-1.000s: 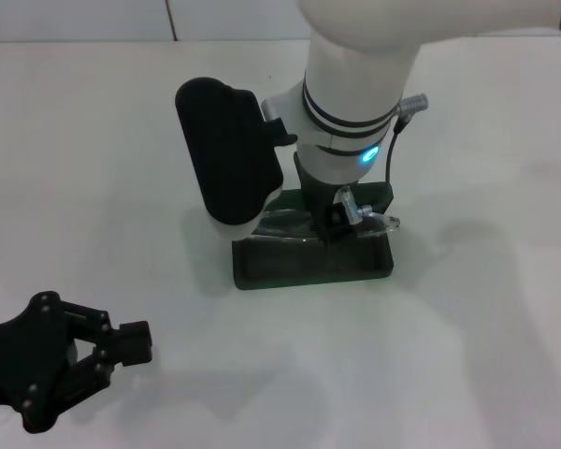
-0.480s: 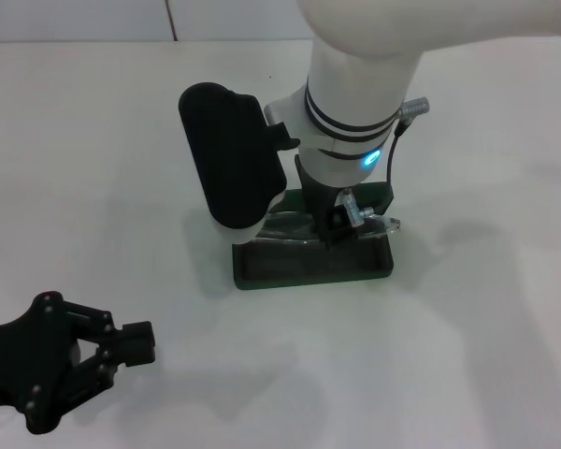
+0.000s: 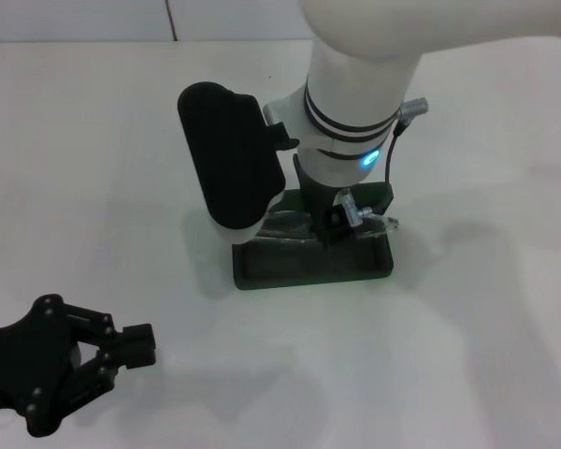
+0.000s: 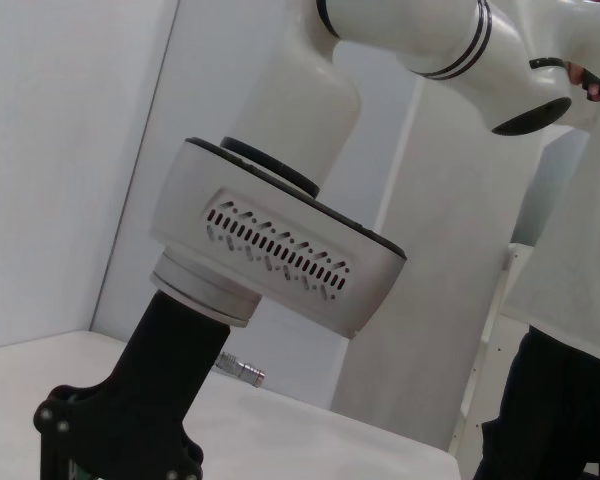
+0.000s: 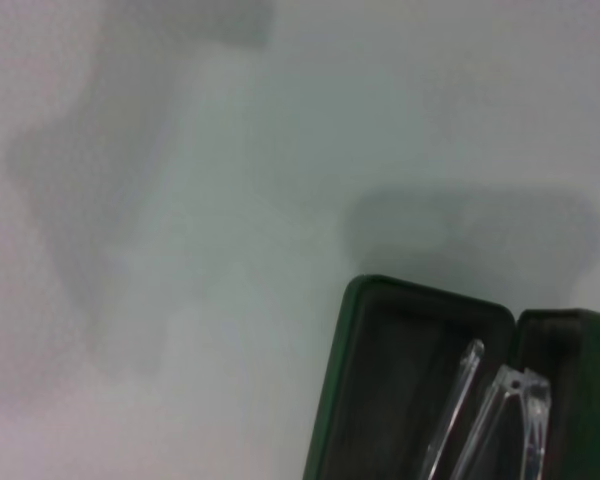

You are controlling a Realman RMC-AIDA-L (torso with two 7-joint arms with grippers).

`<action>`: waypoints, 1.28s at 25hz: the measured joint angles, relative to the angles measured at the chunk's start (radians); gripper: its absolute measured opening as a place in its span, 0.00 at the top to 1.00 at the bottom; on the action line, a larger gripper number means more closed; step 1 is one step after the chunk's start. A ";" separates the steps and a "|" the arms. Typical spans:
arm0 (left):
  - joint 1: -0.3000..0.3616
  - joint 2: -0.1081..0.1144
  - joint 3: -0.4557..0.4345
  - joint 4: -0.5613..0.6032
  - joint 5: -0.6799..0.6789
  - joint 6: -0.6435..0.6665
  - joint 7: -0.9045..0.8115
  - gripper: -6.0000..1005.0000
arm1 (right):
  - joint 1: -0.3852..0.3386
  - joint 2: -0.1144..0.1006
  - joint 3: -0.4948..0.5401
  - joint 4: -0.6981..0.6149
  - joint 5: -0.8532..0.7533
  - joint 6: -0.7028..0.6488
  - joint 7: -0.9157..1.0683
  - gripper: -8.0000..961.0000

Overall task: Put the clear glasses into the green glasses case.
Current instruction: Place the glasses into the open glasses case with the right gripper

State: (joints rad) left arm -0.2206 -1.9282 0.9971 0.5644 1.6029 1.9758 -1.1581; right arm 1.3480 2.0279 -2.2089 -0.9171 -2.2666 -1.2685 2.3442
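Note:
The green glasses case [image 3: 262, 267] lies open on the white table, its dark lining facing up; its rim [image 5: 342, 400] also shows in the right wrist view. My right gripper [image 3: 331, 227] reaches down into the case from above and is shut on the clear glasses [image 3: 366, 214]. The glasses rest partly in the tray, one clear end sticking out past the case's right side. Two thin clear temple arms [image 5: 458, 405] lie over the lining. My left gripper [image 3: 136, 345] stays parked and shut near the table's front left, far from the case.
The right arm's black camera housing [image 3: 229, 154] hangs just left of the case. Bare white table [image 3: 486, 309] surrounds the case. In the left wrist view a person [image 4: 565, 330] stands at the far side, behind the right arm's white wrist [image 4: 280, 255].
My left gripper has stayed where it was. The right arm held still over the case.

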 joint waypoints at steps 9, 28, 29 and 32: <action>0.004 0.000 -0.001 0.000 -0.004 0.000 0.000 0.87 | -0.001 0.000 -0.007 0.000 -0.008 0.001 0.004 0.81; 0.006 0.000 -0.002 0.000 -0.007 0.000 0.012 0.86 | -0.001 0.000 -0.024 0.003 -0.020 0.013 0.013 0.81; 0.006 0.000 -0.002 0.000 -0.007 0.000 0.012 0.86 | -0.001 0.000 -0.025 -0.001 -0.020 0.010 0.014 0.81; 0.006 0.000 -0.002 0.000 -0.007 0.000 0.012 0.86 | -0.001 0.000 -0.025 -0.013 -0.021 0.003 0.018 0.81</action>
State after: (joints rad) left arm -0.2147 -1.9281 0.9955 0.5645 1.5959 1.9757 -1.1459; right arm 1.3467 2.0279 -2.2343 -0.9304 -2.2873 -1.2659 2.3620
